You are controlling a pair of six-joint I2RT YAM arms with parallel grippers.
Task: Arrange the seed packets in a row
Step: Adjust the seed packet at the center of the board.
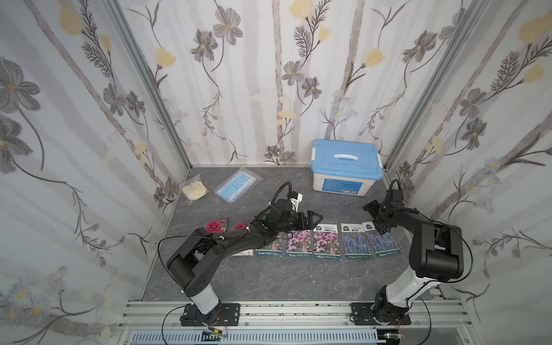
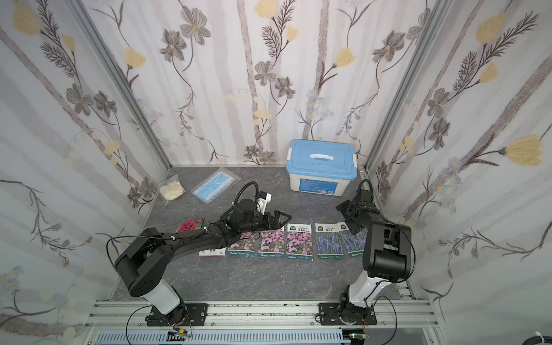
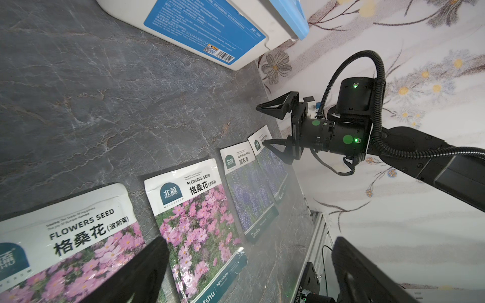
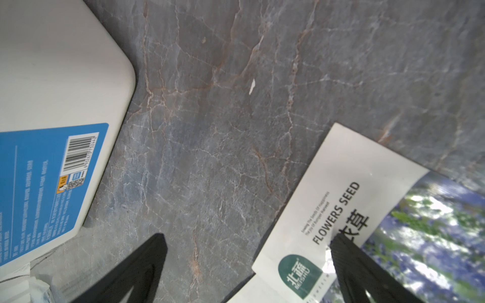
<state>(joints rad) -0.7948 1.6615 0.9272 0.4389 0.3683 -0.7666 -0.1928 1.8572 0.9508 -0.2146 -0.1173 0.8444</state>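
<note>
- box point(image 1: 346, 179): white, blue lid point(image 1: 325, 149) on, white handle point(image 1: 345, 156) on top, blue label point(image 1: 334, 185) with barcode on the front. Back right of the table, by the back wall.
- mask bag point(image 1: 237, 185): clear, blue inside, lies flat at back left.
- cream bag point(image 1: 194, 189): clear, cream stuff inside, just left of the mask bag, near the left wall.
- table point(image 1: 268, 277): grey marble look.
- walls point(image 1: 254, 74): floral wallpaper, three sides.
- rail point(image 1: 283, 310): aluminium, along the front edge.

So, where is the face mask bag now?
In both top views the face mask bag lies flat near the back left corner of the table, just right of the bag of cream-coloured stuff and left of the blue-lidded box.
</note>
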